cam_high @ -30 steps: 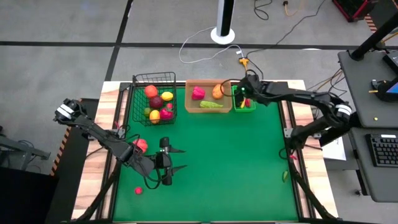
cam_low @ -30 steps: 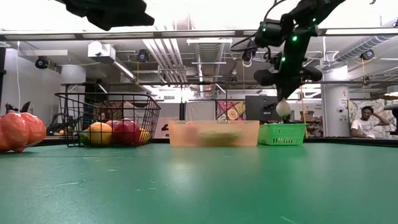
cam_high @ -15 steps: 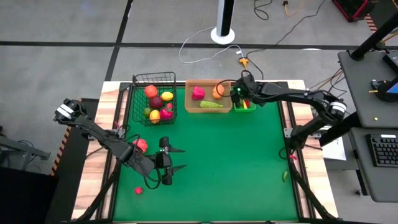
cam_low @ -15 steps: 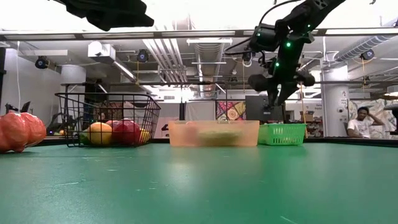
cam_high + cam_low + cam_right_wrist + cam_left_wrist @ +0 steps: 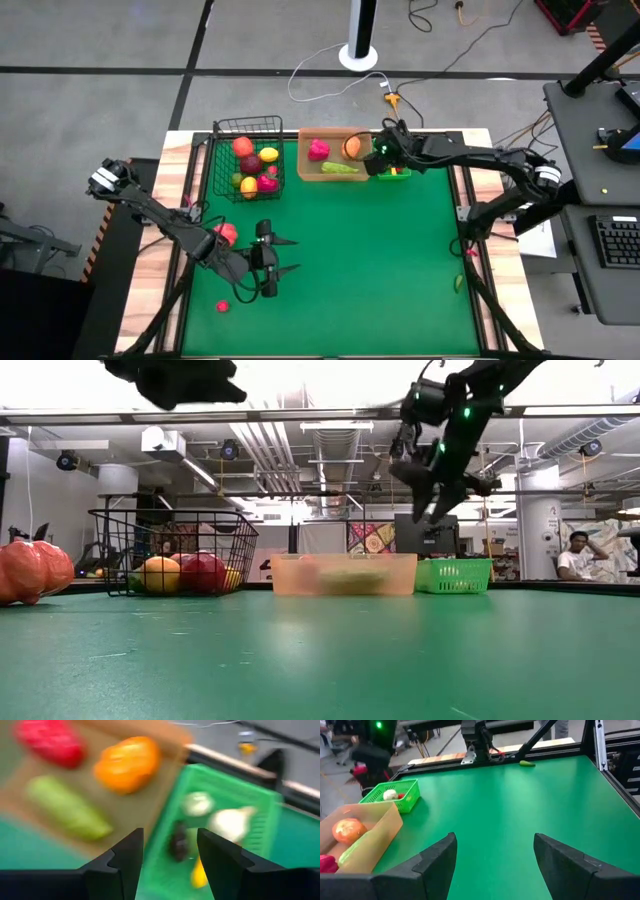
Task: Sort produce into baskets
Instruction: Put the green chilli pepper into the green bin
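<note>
My right gripper [image 5: 379,152] hangs open and empty over the edge between the green bin [image 5: 394,168] and the tan tray [image 5: 330,170]. The bin [image 5: 260,835] holds two white pieces [image 5: 231,823] and small red and yellow pieces. In the tray lie a pink-red piece [image 5: 318,150], an orange one [image 5: 351,147] and a green cucumber [image 5: 339,167]. The black wire basket [image 5: 222,160] holds several round fruits. My left gripper [image 5: 287,256] stands open above the mat at the near left, nothing between its fingers [image 5: 437,862].
Loose produce lies on the mat: a red-orange piece [image 5: 226,233] by the left arm, a tiny red one [image 5: 222,306] near the front left, and a green chilli [image 5: 458,283] at the right edge. The mat's middle is bare green.
My right gripper has opened and let go of a white piece that hung from its fingers over the green bin. It has then moved toward the table's left, to the bin's edge beside the tan tray, and turned about.
</note>
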Controlling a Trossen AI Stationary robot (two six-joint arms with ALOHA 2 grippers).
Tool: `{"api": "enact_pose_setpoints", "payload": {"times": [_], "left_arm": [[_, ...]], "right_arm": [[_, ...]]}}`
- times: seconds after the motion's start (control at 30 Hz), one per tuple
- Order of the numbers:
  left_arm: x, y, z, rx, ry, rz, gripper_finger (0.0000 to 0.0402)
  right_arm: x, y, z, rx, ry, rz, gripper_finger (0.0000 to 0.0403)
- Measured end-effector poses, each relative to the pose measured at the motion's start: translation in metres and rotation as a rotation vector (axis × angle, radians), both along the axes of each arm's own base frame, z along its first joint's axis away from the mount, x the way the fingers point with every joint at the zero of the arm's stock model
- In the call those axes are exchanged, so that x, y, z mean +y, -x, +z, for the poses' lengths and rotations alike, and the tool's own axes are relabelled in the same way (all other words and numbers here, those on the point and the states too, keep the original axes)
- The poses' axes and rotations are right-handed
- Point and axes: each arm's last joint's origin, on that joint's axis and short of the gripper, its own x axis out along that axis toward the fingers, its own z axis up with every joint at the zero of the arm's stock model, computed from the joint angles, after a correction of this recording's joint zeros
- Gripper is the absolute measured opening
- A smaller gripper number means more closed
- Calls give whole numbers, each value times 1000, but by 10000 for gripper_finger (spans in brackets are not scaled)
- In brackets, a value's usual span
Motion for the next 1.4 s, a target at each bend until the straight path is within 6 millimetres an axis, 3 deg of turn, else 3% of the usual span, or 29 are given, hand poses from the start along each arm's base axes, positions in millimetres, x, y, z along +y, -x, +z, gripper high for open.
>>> {"api": "enact_pose_setpoints", "payload": {"times": [0.13, 0.27, 0.43, 0.6, 1.07, 1.4], "left_arm": [[-1, -1, 30, 123, 13, 38, 245], [2, 9, 51, 415, 92, 85, 245], [6, 29, 52, 702, 224, 223, 245], [7, 42, 41, 850, 423, 380, 245], [1, 50, 31, 953, 624, 500, 245], [-37, 67, 20, 1140, 757, 503, 245]], "right_arm": [[21, -8, 16, -91, -79, 151, 180], [51, -14, 27, -153, -166, 316, 180], [93, -20, 31, -165, -227, 475, 180], [120, -24, 30, -150, -223, 550, 180], [128, -19, 25, -93, -282, 528, 180], [133, -17, 24, -73, -340, 547, 180]]}}
